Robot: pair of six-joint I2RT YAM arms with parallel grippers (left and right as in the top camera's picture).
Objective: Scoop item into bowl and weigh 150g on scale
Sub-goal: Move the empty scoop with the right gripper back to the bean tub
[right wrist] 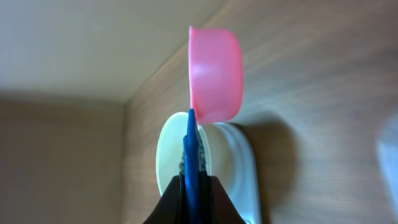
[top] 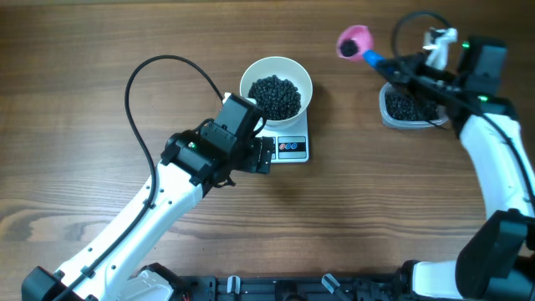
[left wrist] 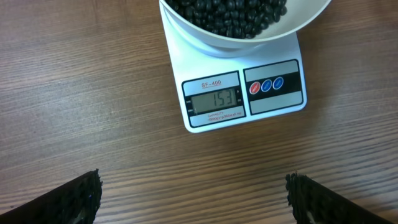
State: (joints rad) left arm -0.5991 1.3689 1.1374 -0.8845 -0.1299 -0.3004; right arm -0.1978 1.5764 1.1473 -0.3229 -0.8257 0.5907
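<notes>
The white bowl (top: 251, 77), heaped with black beans (top: 276, 96), stands on the small white scale (top: 292, 149). In the left wrist view the scale (left wrist: 273, 106) shows 153 on its display, with the bowl (left wrist: 298, 25) and beans (left wrist: 230, 12) at the top edge. My left gripper (top: 267, 155) (left wrist: 193, 185) hovers open just in front of the scale, nothing between its fingers. My right gripper (top: 399, 72) (right wrist: 193, 186) is shut on the blue handle (right wrist: 191, 149) of a pink scoop (top: 354, 42) (right wrist: 214, 74), held in the air right of the bowl. The scoop has some black beans inside.
A clear plastic tub (top: 386, 113) holding more black beans (top: 408, 106) sits at the far right under my right arm. The left arm's black cable (top: 138, 79) loops over the table left of the bowl. Bare wood lies around the scale.
</notes>
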